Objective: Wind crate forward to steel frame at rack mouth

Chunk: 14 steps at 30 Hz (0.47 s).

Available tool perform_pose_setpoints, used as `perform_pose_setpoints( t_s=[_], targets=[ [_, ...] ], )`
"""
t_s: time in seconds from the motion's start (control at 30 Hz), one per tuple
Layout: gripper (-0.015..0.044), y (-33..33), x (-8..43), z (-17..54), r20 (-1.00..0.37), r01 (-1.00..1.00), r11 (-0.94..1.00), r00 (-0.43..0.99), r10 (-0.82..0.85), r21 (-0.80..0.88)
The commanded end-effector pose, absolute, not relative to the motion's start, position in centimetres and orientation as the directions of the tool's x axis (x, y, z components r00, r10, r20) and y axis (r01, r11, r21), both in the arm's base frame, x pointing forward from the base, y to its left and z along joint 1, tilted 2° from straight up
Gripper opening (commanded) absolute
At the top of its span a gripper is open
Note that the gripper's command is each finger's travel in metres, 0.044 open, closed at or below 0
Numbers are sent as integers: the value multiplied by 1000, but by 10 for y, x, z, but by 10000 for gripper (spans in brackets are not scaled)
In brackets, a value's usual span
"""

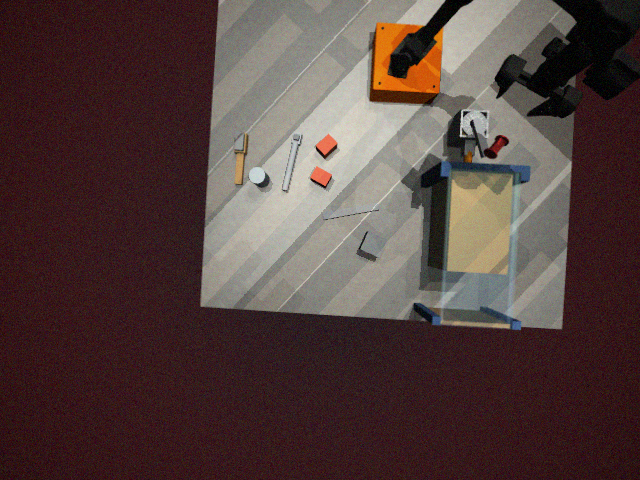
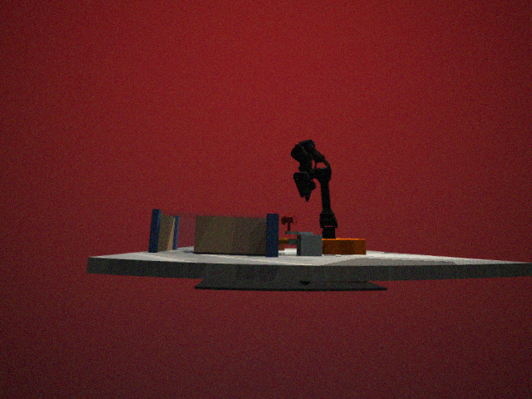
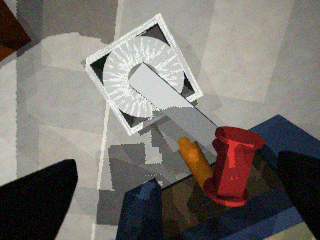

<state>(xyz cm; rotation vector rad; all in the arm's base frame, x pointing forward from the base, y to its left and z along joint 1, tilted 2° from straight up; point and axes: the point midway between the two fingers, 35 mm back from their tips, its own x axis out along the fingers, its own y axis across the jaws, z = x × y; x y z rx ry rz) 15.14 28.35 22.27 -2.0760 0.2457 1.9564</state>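
The hand winch (image 1: 463, 118) (image 2: 309, 246) (image 3: 117, 62) has the grey handle arm (image 1: 480, 144) (image 3: 170, 97) across its top; the arm's key end is over the hole. The red knob (image 1: 496, 146) (image 2: 288, 220) (image 3: 233, 167) lies on its side at the arm's outer end, pointing toward the cubby side. The tan crate (image 1: 478, 222) (image 2: 232, 236) sits flat in the cubby, its front right at the blue frame (image 1: 485, 167) (image 2: 272, 235); exact contact cannot be told. A short orange strap (image 1: 468, 156) (image 3: 197, 162) shows between them. My gripper (image 1: 514, 106) (image 2: 307, 199) (image 3: 176, 165) is open and empty, above and clear of the knob.
The orange block (image 1: 382, 62) (image 2: 348, 247) under the arm base is at the back. A hammer-like tool (image 1: 239, 167), a pale cylinder (image 1: 257, 176), a wrench (image 1: 290, 165), two red blocks (image 1: 326, 145) (image 1: 321, 176), a thin strip (image 1: 351, 214) and a grey angled piece (image 1: 372, 244) lie left of the cubby.
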Motion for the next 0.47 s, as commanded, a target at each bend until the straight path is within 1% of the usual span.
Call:
perform_pose_setpoints(
  t_s=[0.0, 0.1, 0.43],
  targets=[
    [440, 252, 103, 219, -998, -309, -949, 38, 56, -65],
    [440, 240, 89, 215, -998, -310, -949, 28, 50, -56],
    [440, 240, 89, 215, -998, -310, -949, 28, 50, -56]
  ],
)
